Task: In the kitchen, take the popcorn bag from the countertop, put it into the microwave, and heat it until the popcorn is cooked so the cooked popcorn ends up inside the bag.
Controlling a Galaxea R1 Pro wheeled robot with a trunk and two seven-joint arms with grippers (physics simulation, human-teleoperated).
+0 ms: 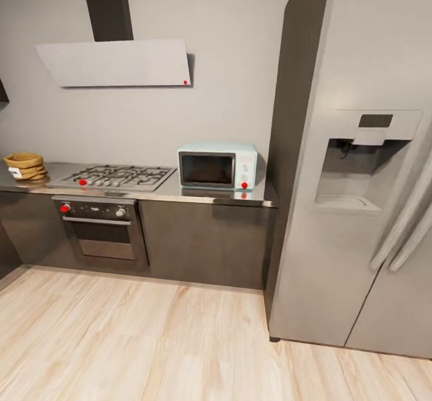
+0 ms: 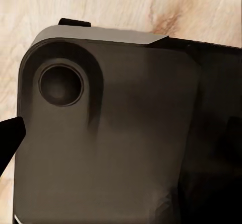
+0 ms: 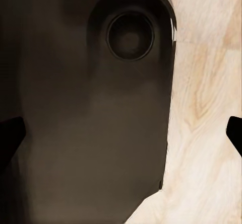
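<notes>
Popcorn bag (image 1: 25, 165), tan with a white label band whose print was too small to read, sat at the tabletop's (image 1: 198, 195) far left end, well apart from the pale blue microwave (image 1: 217, 166) beyond the gas hob (image 1: 114, 177). Both wrist views looked down on the robot's dark base (image 2: 111, 138) over plank floor (image 1: 150, 341). The right claw's (image 3: 121, 133) fingertips (image 3: 10, 138) stood apart; the left claw's state I cannot tell.

Popcorn bag and microwave sitting well apart on the countertop (image 1: 162, 195)

The tan popcorn bag (image 1: 25, 166) is standing upright at the far left end, while the pale blue microwave (image 1: 217, 165) is resting at the right end, its dark door showing closed
</notes>
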